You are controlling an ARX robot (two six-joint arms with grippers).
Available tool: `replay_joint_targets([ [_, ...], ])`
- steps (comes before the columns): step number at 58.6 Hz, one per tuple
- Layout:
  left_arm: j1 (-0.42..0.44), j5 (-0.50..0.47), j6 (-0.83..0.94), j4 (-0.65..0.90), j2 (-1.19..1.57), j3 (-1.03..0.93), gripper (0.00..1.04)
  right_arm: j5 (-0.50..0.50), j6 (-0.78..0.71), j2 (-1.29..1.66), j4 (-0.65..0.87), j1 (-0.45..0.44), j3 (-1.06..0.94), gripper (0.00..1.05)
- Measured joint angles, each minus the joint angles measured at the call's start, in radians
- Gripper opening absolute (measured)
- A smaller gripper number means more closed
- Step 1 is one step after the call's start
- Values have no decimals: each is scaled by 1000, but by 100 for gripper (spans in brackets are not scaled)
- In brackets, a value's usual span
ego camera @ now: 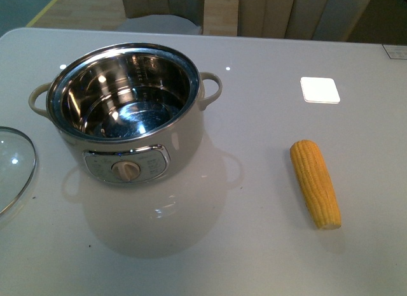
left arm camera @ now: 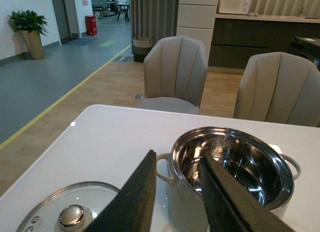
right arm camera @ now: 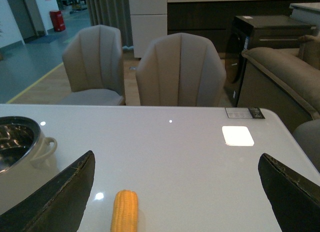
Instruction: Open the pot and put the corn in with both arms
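Soft, even light; glare on table (ego camera: 254,181) and pot (ego camera: 127,105)

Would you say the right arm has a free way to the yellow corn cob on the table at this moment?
Probably yes: the right hand is wide open, the tapered yellow corn cob lies alone on the white table ahead of it, and the cream-white round pot stands well aside.

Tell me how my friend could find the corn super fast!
Find the big white table with the cream pot, open and shiny inside. Look right of the pot, nearer than the flat white square. The corn is the only yellow thing, a long bumpy cob lying alone.
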Motion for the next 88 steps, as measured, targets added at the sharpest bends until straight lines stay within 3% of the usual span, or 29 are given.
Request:
replay_joint_targets([
  [6,0,0,0,0,0,0,58,0,0,0,0,0,0,96],
  [18,0,0,1,0,0,0,99,0,0,0,0,0,0,96],
  [30,0,0,3,0,0,0,98,1,0,1,0,0,0,96],
  [37,0,1,3,-1,-1,0,98,235,16,279,-260,105,117,96],
  [43,0,0,3,-1,-1,0,98,243,27,497,-132,154,121,96],
  [55,0,0,3,-1,-1,0,98,235,37,1003,264,251,196,96],
  [65,0,0,3,-1,-1,0,98,214,14,1400,500,276,311,96],
  [74,0,0,3,-1,-1,0,98,176,-23,1679,592,275,405,96],
  [88,0,0,3,-1,-1,0,98,160,-56,1953,603,256,550,96],
])
